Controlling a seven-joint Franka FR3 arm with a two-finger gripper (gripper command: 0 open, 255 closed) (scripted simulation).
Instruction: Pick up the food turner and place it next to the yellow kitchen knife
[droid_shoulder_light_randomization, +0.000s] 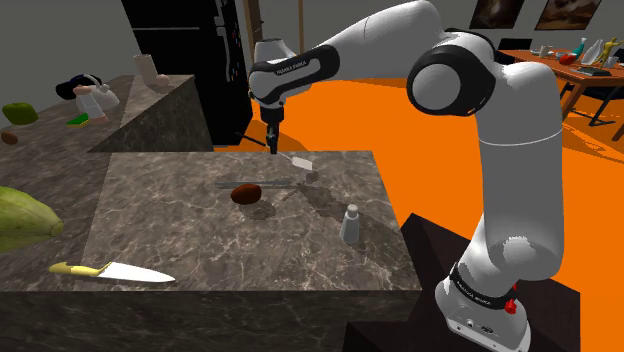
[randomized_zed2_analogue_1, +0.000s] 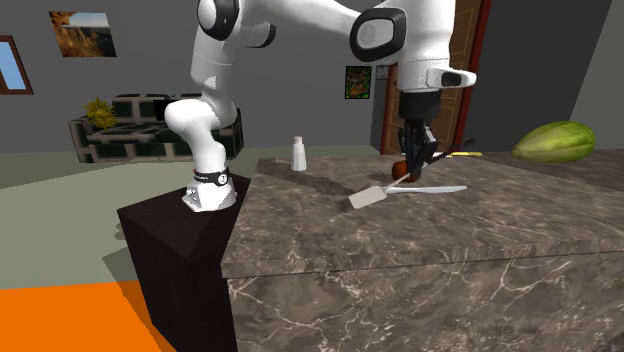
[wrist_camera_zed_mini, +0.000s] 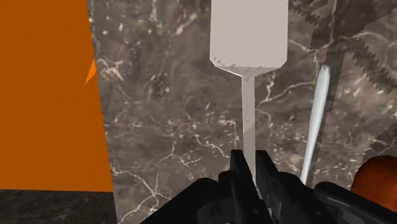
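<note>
Pincer (wrist_camera_zed_mini: 250, 159) is closed on the thin stem of the pale food turner (wrist_camera_zed_mini: 248, 38), near the handle end, with the blade pointing away from the fingers over the marble counter (droid_shoulder_light_randomization: 200, 235). In the shoulder view the turner sits upper centre, its blade just right of the pincer tip. The yellow kitchen knife (droid_shoulder_light_randomization: 108, 270) lies lower left, well apart. Step in hand looks like the lift: raise straight and keep the grip firm, since the blade end may swing. Clear the slim grey utensil (wrist_camera_zed_mini: 315, 121) just beside the stem and the brown round thing (droid_shoulder_light_randomization: 246, 193), then carry toward lower left. Can't tell whether the blade touches the counter — handle end is hidden behind the fingers, and the brown thing is cut off in the wrist view.
</note>
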